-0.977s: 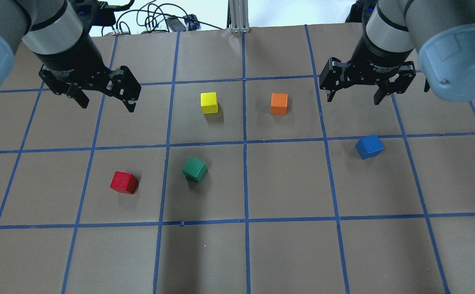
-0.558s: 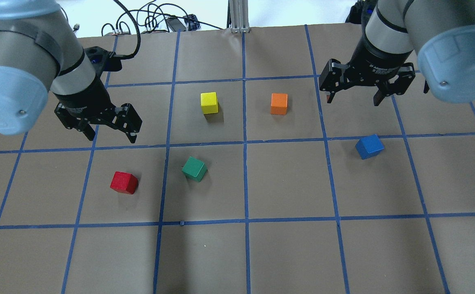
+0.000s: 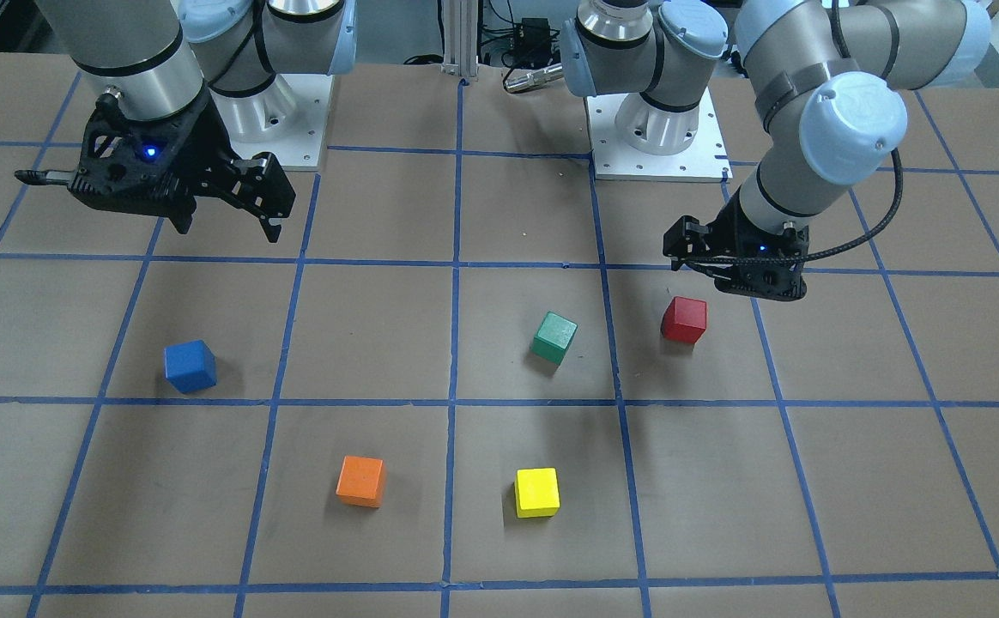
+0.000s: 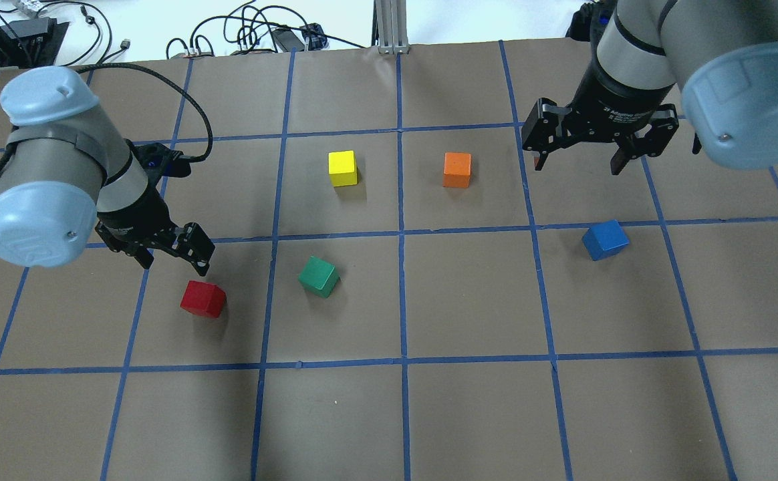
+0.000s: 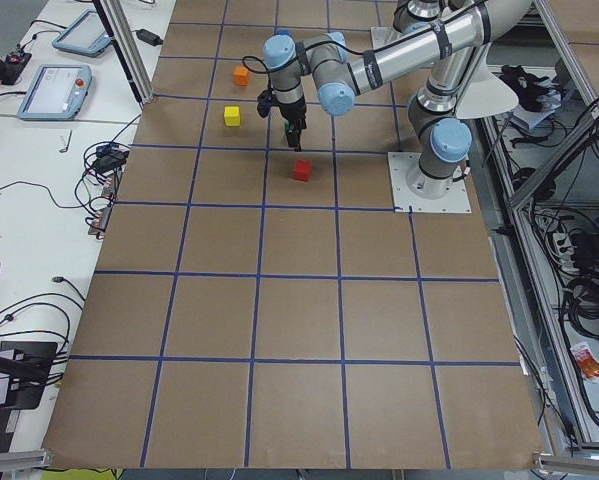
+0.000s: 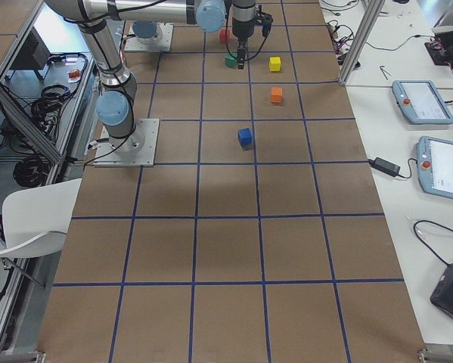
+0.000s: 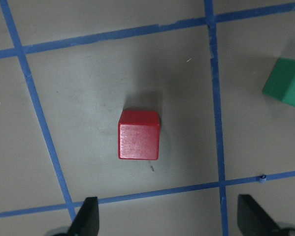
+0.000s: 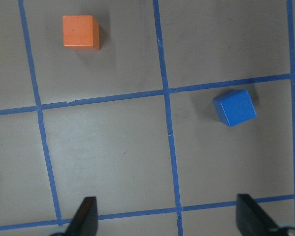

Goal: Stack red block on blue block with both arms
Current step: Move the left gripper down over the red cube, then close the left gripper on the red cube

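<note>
1. Hovering over the left half of the worktop [image 4: 469, 414], the left end effector [image 4: 175, 264] has its fingers spread wide and holds nothing. It hangs just on the operators' side of the red block [image 4: 203, 298], not squarely over it.
2. That red block lies flat on the worktop, well clear of every edge, with nothing touching it. The wrist view shows it between the finger lines. If the end effector drops while offset like this, I reckon a fingertip could land on the top face or push the cube aside.
3. A green cube [image 4: 319, 276] sits near the red block on its right, apart from it. A shoved red block could slide that way.
4. Yellow [image 4: 343, 168] and orange [image 4: 457, 170] cubes stand further toward the operators' edge. The orange one is the likeliest to be mistaken for red.
5. On the right half the blue block [image 4: 605, 240] rests alone, well apart from the red one and turned askew to the tape lines. A red block set down square to the grid would overhang its corners and might tip off.
6. Above it, toward the robot's side, the right end effector [image 4: 579, 165] hangs empty with its fingers spread. With both arms sharing the carry, a loose pinch at the hand-over could drop the cube, or the wrists could clash mid-worktop.
</note>
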{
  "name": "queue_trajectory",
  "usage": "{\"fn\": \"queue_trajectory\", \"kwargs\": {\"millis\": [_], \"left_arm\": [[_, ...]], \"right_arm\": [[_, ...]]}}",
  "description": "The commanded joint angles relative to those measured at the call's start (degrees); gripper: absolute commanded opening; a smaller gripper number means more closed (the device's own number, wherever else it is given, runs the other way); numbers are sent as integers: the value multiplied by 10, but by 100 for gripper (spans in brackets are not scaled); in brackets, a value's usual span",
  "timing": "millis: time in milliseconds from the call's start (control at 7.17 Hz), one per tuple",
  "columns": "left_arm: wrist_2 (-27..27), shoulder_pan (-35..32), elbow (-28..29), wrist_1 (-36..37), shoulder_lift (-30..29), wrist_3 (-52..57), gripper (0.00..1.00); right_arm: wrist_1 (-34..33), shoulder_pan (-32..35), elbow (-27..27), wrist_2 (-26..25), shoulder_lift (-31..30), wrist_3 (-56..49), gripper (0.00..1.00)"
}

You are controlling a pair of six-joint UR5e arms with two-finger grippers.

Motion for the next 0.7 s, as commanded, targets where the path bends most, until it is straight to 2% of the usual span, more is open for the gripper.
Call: {"fn": "queue_trajectory", "kwargs": {"millis": [0,279,558], "left_arm": [[3,6,-70,128,-28,62,100],[5,7,-100,201,-57,66,100],[5,8,-109,224,-76,62,91]], "right_arm": [[0,0,0,-1,0,0,100],[0,0,0,-1,0,0,100],[1,-1,0,-3,0,1,100]]}}
